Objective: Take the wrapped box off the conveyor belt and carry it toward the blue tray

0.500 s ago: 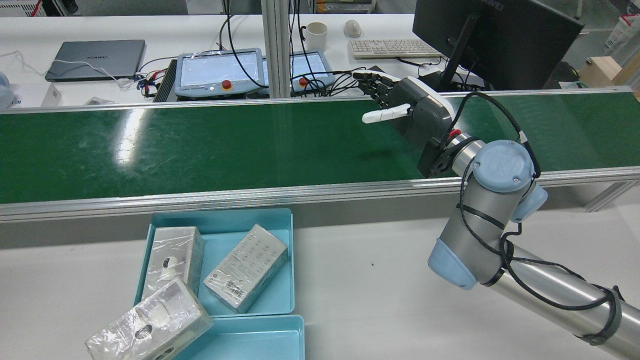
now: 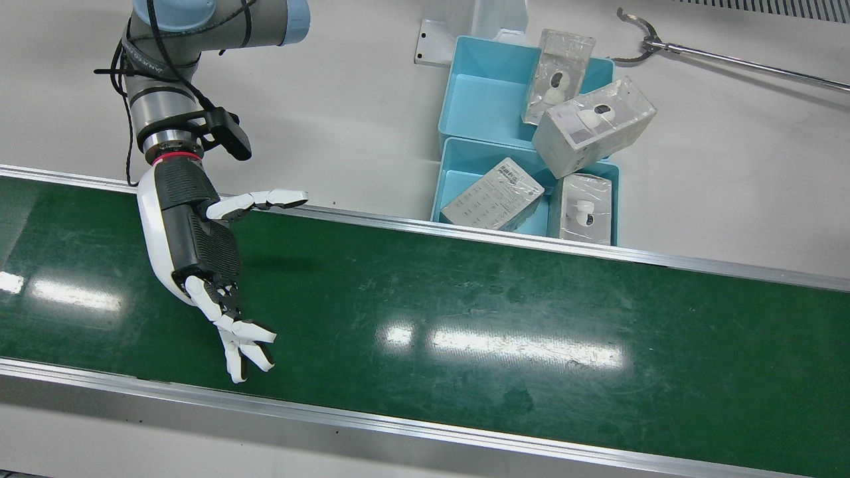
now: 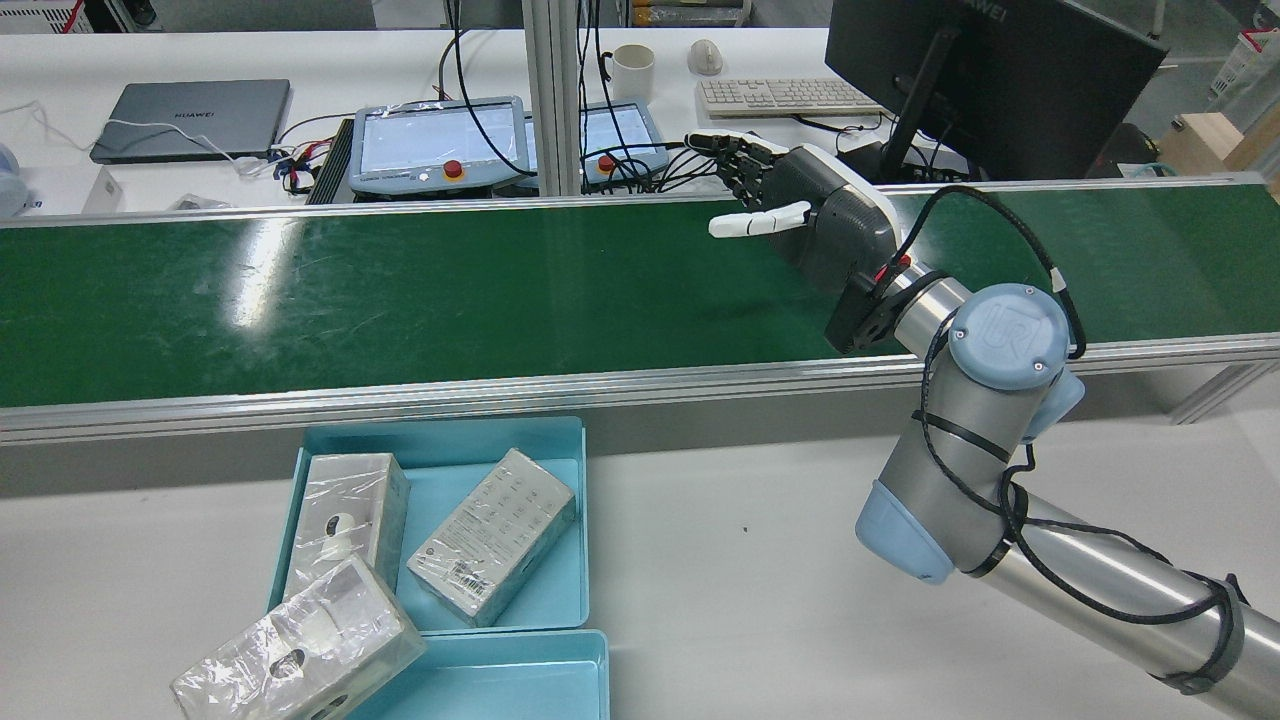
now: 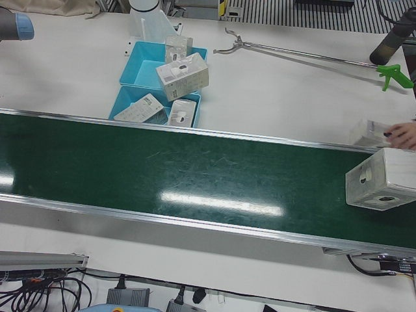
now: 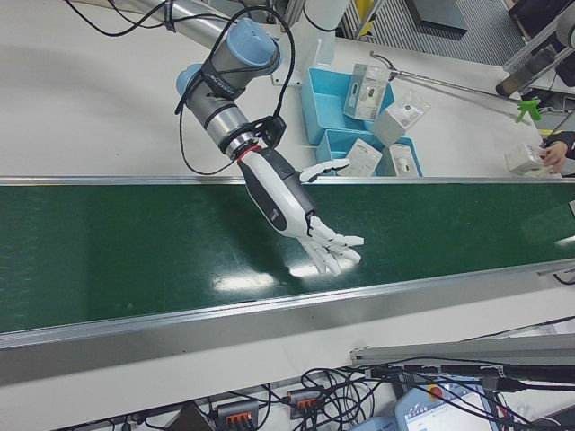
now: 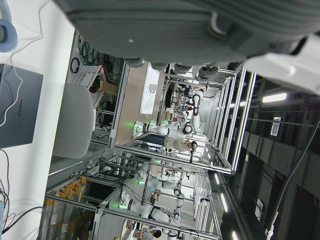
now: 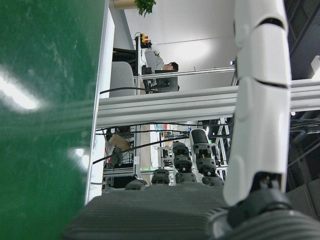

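Note:
A wrapped box (image 4: 380,188) lies on the green conveyor belt (image 4: 195,175) at its far end, seen only in the left-front view. My right hand (image 2: 199,252) hovers low over the belt with its fingers spread, open and empty, far from that box; it also shows in the rear view (image 3: 810,215) and the right-front view (image 5: 292,202). The blue trays (image 2: 465,93) sit beside the belt and hold several wrapped boxes (image 2: 591,126). The left hand view shows mostly the lab beyond the grey palm of my left hand (image 6: 190,25), with its fingers out of sight.
A person's hand (image 4: 403,135) holds another wrapped box (image 4: 370,133) on the white table by the belt's end. A long grabber tool (image 2: 697,56) lies on the table behind the trays. Teach pendants (image 3: 440,140) and a monitor (image 3: 990,80) stand beyond the belt.
My right hand has shifted slightly farther across the belt and to the left in the rear view, and stays open.

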